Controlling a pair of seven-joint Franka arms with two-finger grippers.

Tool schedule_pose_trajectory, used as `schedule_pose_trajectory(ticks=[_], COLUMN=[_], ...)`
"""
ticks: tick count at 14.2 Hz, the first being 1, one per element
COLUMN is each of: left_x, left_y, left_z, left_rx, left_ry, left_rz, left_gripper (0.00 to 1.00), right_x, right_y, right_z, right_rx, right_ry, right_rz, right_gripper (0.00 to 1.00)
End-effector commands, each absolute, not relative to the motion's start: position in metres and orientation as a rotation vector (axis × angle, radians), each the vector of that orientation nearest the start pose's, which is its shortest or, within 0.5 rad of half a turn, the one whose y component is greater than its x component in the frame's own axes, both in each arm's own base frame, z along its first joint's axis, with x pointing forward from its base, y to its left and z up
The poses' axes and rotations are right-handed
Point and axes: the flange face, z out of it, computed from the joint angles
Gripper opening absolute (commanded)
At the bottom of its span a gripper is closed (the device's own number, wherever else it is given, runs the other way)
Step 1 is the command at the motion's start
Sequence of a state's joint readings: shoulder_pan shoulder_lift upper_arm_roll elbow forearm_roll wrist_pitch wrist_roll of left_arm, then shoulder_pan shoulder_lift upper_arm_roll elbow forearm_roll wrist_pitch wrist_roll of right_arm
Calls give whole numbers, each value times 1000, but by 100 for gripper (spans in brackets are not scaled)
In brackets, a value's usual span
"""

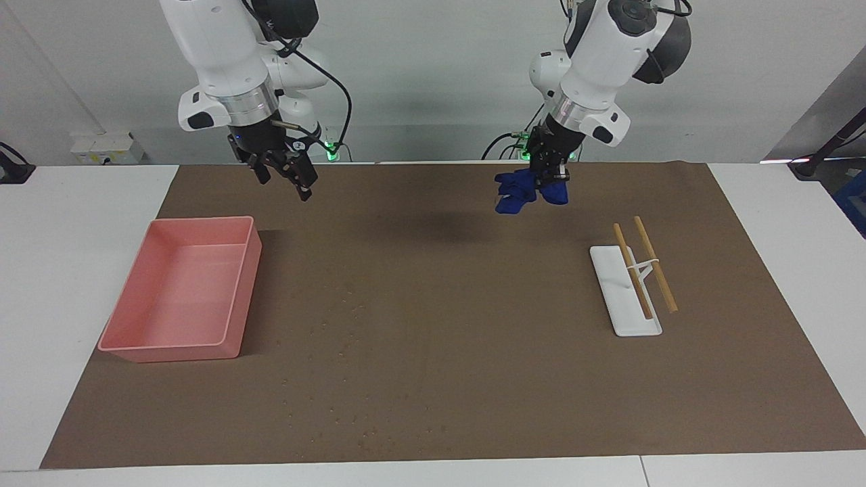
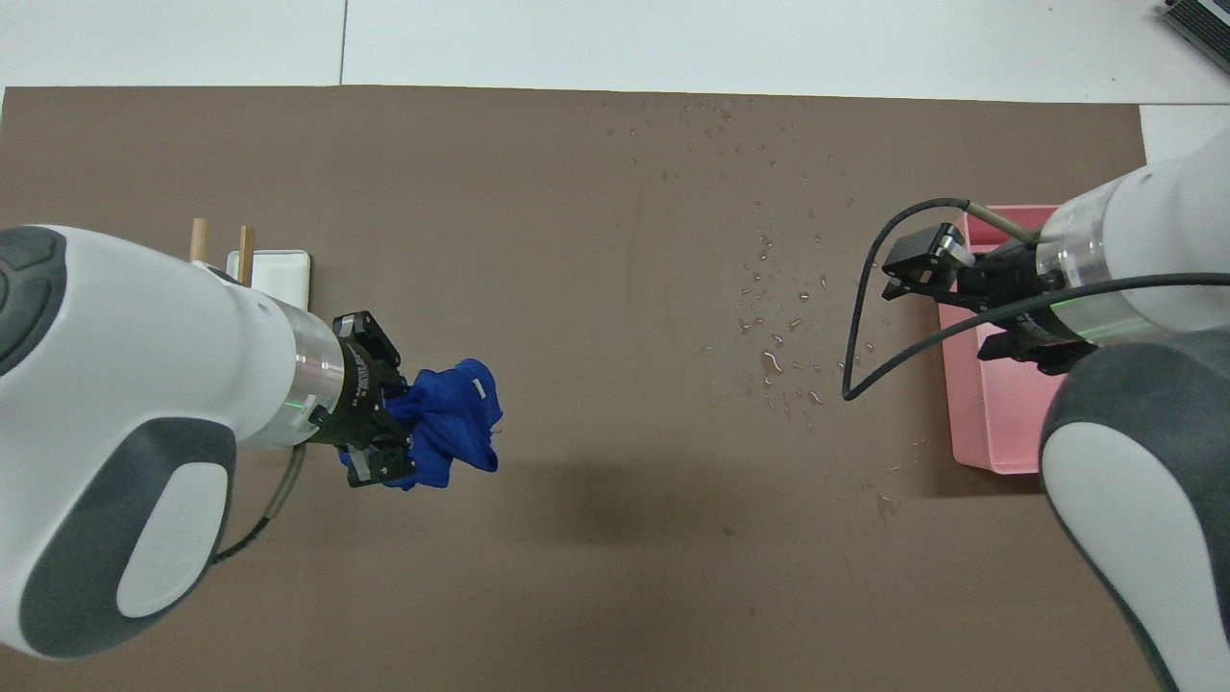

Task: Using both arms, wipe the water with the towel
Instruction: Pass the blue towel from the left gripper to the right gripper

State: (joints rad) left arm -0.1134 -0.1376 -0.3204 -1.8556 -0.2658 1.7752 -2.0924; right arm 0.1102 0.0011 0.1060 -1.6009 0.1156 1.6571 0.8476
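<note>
The left gripper (image 1: 549, 177) pinched the soft, floppy, deep blue towel (image 1: 517, 191) by one bunched edge; the right gripper (image 1: 284, 174) hung wide open.

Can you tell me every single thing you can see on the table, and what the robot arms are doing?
Brown table mat: one, brown, covering most of the white table.
Pink plastic bin: one, pink, at the right arm's end of the mat.
White flat tray: one, white, at the left arm's end.
Wooden sticks: two, tan, leaning across the tray.
Water droplets: many, pale, tiny, on the mat beside the bin.
Deep-blue soft towel: one, blue, bunched, hanging in the air over bare mat.
Left gripper: one, black, shut on the towel.
Right gripper: one, black, open, empty, in the air close to the bin.
</note>
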Motion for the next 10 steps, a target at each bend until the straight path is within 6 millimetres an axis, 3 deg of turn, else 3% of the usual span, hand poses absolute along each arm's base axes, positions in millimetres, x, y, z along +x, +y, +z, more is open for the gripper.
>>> schedule_pose_trajectory(ticks=[1, 5, 10], left_x=[450, 433, 424], left_y=[-298, -348, -374], left_z=[600, 615, 655], left_rx=[1800, 1526, 1220], left_ry=[2286, 2323, 2338], left_rz=[-326, -338, -407], left_gripper=[0, 0, 0], right_x=[550, 544, 532], right_y=[149, 189, 218], right_z=[616, 616, 612], right_rx=[-2638, -2556, -2526], right_ry=[1184, 1275, 1358], right_rz=[94, 122, 173], right_gripper=[100, 100, 100])
